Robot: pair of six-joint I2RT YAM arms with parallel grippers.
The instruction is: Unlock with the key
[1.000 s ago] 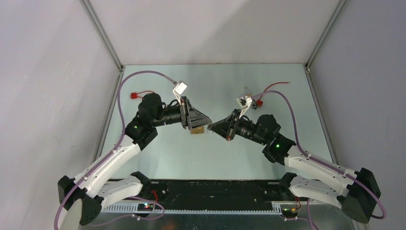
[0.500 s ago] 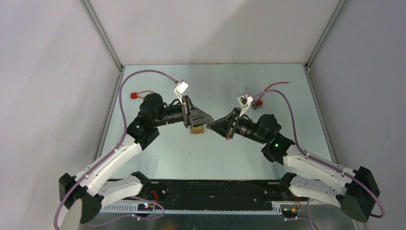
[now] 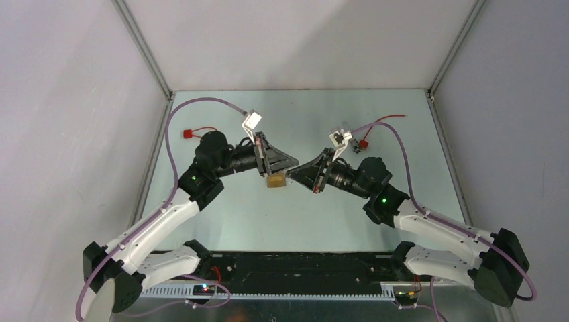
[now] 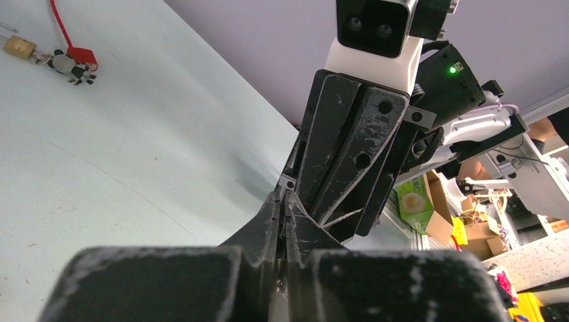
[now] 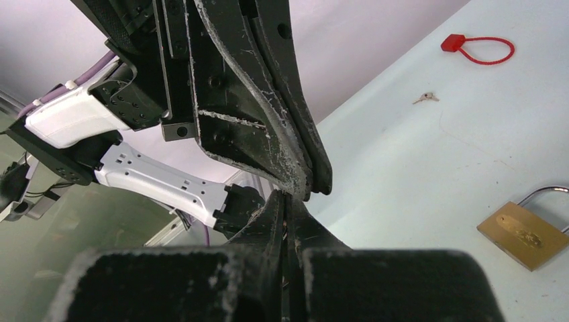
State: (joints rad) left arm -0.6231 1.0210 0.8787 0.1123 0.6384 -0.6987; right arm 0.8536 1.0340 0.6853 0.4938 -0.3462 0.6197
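My two grippers meet tip to tip above the middle of the table. The left gripper (image 3: 293, 165) (image 4: 285, 201) has its jaws drawn almost together. A thin silvery sliver shows in the slit, the key as far as I can tell. The right gripper (image 3: 294, 176) (image 5: 287, 201) is shut, its tips just under the left fingers (image 5: 288, 134). What sits in its slit is too dark to name. The brass padlock (image 3: 276, 180) (image 5: 522, 228) lies flat on the table below them, held by neither gripper. Its shackle points away.
A small silvery key (image 5: 426, 98) lies loose on the table near a red tag (image 3: 190, 133) (image 5: 463, 45). A second brass padlock (image 4: 19, 47) with another red tag (image 4: 80, 55) sits at the back right. Enclosure walls border the table.
The left jaws have closed from partly open to nearly together. The right gripper has crept up and left to meet the left tips. The padlock has not moved.
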